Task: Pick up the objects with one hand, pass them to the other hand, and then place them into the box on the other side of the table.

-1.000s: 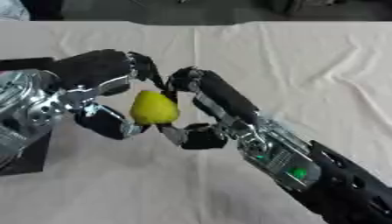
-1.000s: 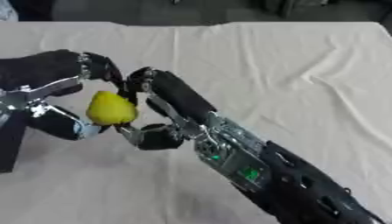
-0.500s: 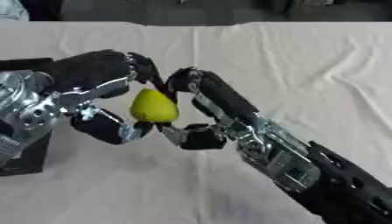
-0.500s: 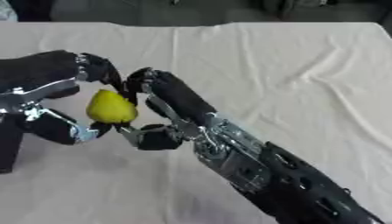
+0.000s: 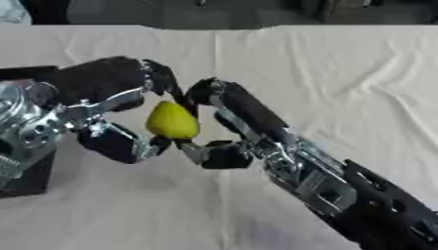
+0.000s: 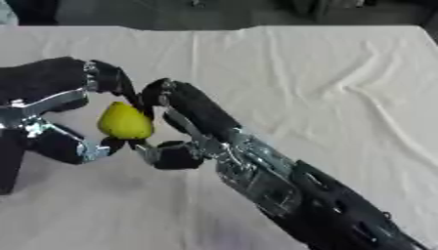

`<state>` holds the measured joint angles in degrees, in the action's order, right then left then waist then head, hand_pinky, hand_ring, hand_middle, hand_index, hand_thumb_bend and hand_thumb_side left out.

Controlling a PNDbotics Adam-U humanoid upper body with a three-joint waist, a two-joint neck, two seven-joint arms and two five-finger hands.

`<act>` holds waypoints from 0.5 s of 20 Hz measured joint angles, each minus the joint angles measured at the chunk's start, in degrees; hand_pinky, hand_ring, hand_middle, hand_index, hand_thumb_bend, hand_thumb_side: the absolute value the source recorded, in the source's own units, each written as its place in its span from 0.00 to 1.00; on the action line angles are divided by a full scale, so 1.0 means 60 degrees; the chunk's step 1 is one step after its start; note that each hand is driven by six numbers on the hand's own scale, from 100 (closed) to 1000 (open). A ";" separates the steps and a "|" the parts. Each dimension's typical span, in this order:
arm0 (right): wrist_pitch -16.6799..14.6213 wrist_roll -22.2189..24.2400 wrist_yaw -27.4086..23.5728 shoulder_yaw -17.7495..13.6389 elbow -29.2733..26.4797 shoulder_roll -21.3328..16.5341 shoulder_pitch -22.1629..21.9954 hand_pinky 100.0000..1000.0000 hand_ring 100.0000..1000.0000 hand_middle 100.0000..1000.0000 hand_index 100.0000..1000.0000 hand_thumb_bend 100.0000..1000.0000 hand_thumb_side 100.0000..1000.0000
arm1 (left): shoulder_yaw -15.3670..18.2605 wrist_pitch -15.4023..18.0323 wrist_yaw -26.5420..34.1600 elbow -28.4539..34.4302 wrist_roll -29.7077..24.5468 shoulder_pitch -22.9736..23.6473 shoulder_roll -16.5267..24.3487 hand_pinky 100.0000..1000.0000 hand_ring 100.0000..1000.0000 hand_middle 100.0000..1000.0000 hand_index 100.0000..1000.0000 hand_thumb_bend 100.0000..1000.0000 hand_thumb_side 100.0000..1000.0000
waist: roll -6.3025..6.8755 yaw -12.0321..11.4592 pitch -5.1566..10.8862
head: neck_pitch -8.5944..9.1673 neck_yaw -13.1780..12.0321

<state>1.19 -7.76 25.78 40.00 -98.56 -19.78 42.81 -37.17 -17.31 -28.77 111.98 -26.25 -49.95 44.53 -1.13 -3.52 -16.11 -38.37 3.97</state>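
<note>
Yellow pear (image 5: pixel 173 120) held above the cloth-covered table (image 5: pixel 342 78), left of centre. My left hand (image 5: pixel 102 97) curls round it from nine o'clock; my right hand (image 5: pixel 224 122) pinches it from three o'clock, thumb under. Dark box (image 5: pixel 30 178) at eight o'clock.

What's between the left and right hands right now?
A yellow pear-shaped fruit, with the left hand and right hand curled around it; clearest in the left eye view.
</note>
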 measured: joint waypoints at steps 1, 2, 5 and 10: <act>-0.0005 0.0006 0.0000 0.0004 0.0000 -0.0017 -0.0002 0.80 0.65 0.33 0.48 0.00 0.00 | 0.0005 -0.0027 -0.0011 0.0029 0.0016 0.0000 0.0000 0.66 0.65 0.59 0.67 0.20 0.08 | 0.0000 0.0000 0.0000 | 0.0001 0.0001; -0.0010 0.0012 0.0000 0.0014 0.0000 -0.0023 -0.0004 0.80 0.65 0.33 0.48 0.00 0.00 | 0.0019 -0.0057 -0.0031 0.0049 0.0038 0.0000 0.0000 0.66 0.64 0.58 0.66 0.21 0.08 | 0.0000 -0.0001 0.0000 | 0.0004 0.0001; -0.0023 0.0030 0.0000 0.0048 0.0000 -0.0025 -0.0014 0.80 0.65 0.33 0.48 0.00 0.00 | 0.0052 -0.0155 -0.0144 0.0121 0.0138 0.0001 0.0001 0.65 0.62 0.56 0.64 0.22 0.08 | -0.0001 -0.0003 0.0000 | 0.0046 0.0003; -0.0026 0.0033 0.0000 0.0048 -0.0008 -0.0025 -0.0049 0.80 0.65 0.32 0.48 0.00 0.00 | 0.0056 -0.0256 -0.0263 0.0239 0.0393 0.0011 0.0001 0.64 0.57 0.50 0.58 0.22 0.07 | -0.0001 -0.0006 0.0000 | 0.0049 0.0016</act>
<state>1.04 -7.56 25.78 40.29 -98.61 -19.93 42.52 -36.83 -18.84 -30.35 113.41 -23.89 -49.88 44.54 -1.13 -3.56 -16.11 -38.08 4.07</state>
